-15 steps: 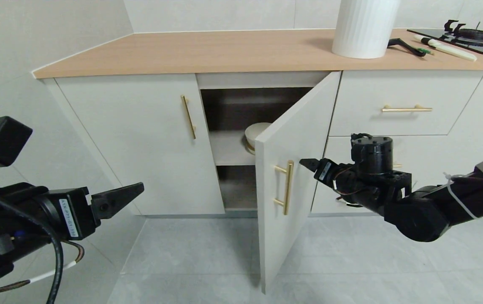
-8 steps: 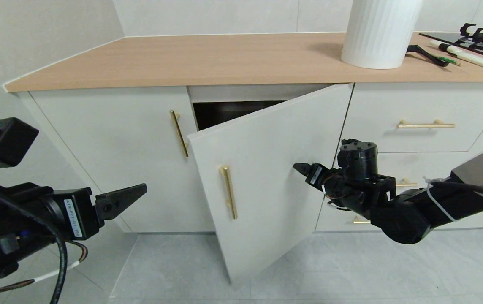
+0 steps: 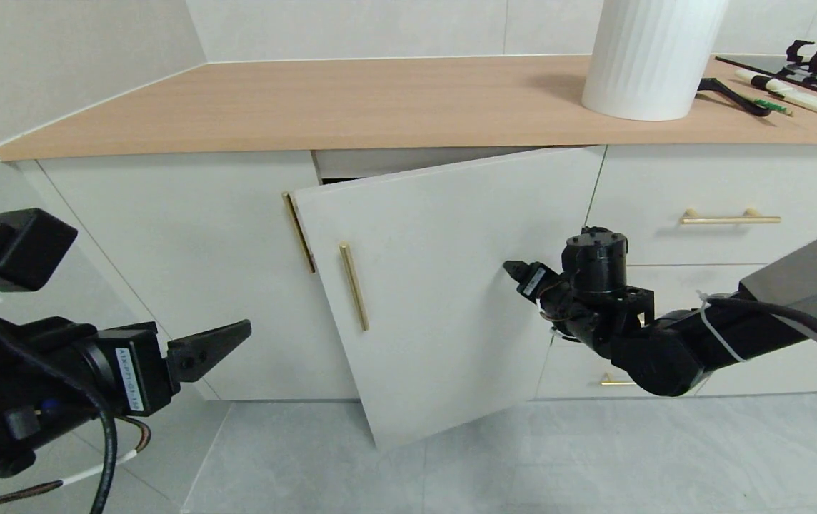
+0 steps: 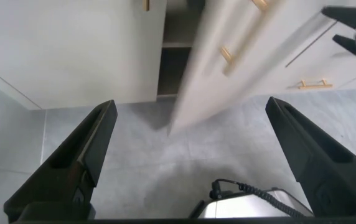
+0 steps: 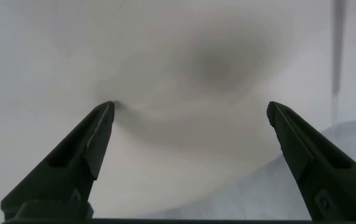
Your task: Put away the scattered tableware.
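1. Of the tableware: hidden, most likely inside the cupboard behind the cabinet door [image 3: 444, 285].
2. At that door: nearly shut, with a thin gap left along its top and free edge. Hinged toward the robot's right, free edge toward its left, face turned outward and a little rightward.
3. Along the free edge: a gold handle [image 3: 353, 285], a slim bar with its long axis running up and down.
4. Straight ahead of the right claw [image 3: 523, 275]: the door face, between handle and hinge side. Fingers spread wide with nothing between them, seen close in the right wrist view [image 5: 193, 155]. One tip at or just off the panel; cannot tell whether touching.
5. Clearly the nearer arm. Probably calls for a short push straight into the cupboard, square to the panel, to seat the door.
6. Low on the robot's left: the left claw [image 3: 216, 343], spread wide and empty too [image 4: 184, 162], well apart from the door.
7. Above: the tabletop [image 3: 380, 100], with a white ribbed vessel [image 3: 655, 57] toward the right.
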{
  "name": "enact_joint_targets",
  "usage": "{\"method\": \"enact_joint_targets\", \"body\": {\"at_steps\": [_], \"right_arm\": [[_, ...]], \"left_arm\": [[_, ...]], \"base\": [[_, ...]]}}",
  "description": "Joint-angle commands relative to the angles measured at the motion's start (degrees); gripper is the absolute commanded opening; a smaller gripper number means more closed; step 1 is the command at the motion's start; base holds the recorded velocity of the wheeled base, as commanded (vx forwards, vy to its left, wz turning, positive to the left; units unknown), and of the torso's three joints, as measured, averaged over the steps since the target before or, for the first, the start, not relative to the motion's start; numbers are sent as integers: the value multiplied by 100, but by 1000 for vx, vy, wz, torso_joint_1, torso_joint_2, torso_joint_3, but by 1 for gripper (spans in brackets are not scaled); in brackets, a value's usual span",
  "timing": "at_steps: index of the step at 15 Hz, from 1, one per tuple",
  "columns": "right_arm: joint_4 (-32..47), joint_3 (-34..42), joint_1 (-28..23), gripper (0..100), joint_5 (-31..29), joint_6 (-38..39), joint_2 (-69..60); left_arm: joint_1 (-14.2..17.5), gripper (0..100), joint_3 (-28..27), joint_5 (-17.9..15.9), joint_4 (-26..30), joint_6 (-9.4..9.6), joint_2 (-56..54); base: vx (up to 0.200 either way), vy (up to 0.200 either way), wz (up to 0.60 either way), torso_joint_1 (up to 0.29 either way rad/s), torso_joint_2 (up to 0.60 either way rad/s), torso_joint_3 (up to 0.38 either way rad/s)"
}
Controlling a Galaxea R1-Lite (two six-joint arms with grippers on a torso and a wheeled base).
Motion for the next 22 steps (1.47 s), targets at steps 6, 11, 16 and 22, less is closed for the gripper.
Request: {"method": "enact_joint_targets", "body": {"at_steps": [6,11,16,22], "right_arm": [[15,-564,-178,100,-394,15,525],[15,-766,-284,100,-614,7,727],[15,-889,-451,100,-711,7,806],[-20,-230,-310,100,-517,-90,42]], "left_arm": [[-1,100,-1,-1,-2,-3,8],[-1,100,-1,-1,-2,-3,8],[-36,100,17,-10,-2,-3,17],[-45,100,35,-18,-2,-3,-18]], "base": [[0,0,0,0,0,0],[0,0,0,0,0,0],[0,0,0,0,0,0],[0,0,0,0,0,0]]}}
